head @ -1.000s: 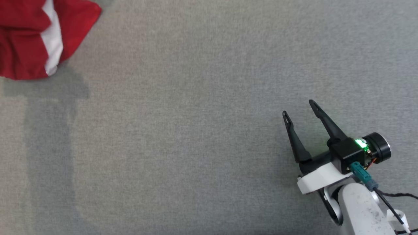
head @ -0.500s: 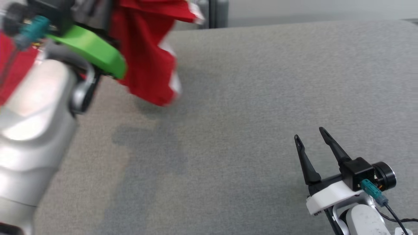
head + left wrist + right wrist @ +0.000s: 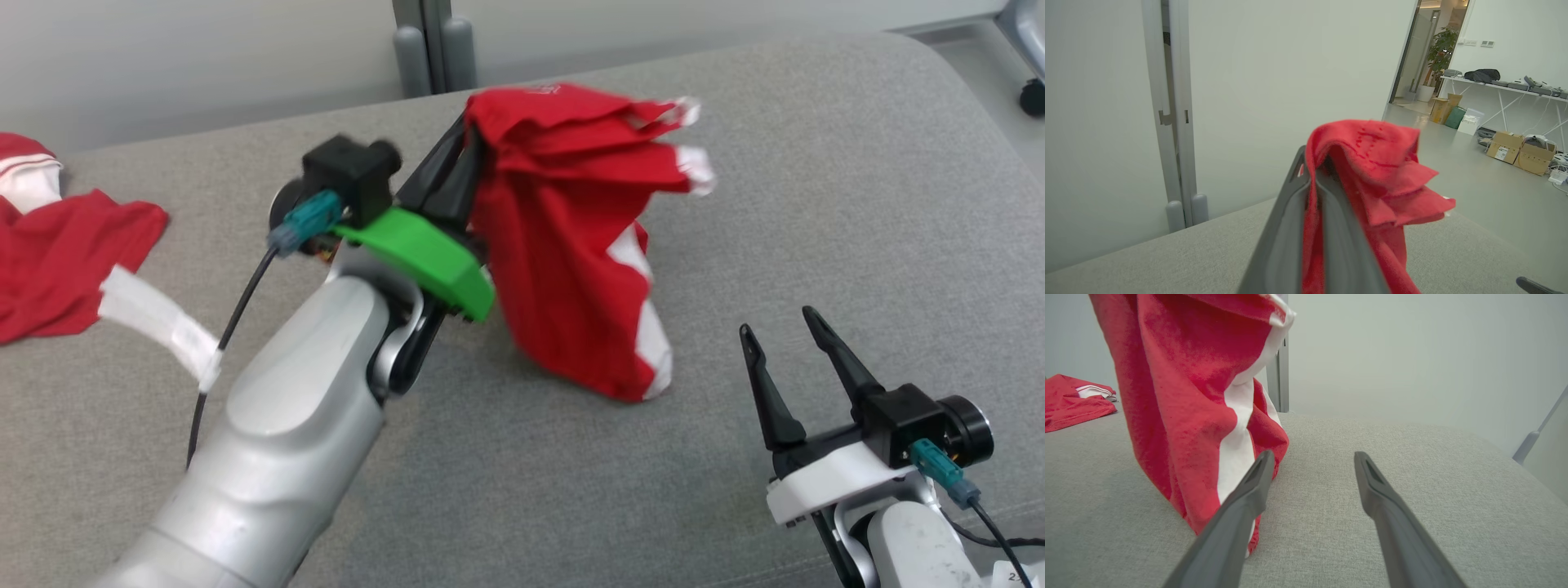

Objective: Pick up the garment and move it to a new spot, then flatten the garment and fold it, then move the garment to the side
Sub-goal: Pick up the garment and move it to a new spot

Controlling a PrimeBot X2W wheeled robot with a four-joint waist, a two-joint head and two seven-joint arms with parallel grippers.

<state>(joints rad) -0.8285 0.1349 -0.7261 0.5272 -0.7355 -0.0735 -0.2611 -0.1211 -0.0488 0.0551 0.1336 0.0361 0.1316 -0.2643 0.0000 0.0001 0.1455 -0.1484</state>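
Here the left gripper (image 3: 464,140), its arm raised and reaching forward, is clamped on the top of the garment (image 3: 571,245), which hangs down to the grey surface (image 3: 857,204). Right of the garment, the right gripper (image 3: 775,322) sits low with its fingers apart.

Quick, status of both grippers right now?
Left gripper: closed on the red garment, which hangs from it.
Right gripper: open, holding nothing.
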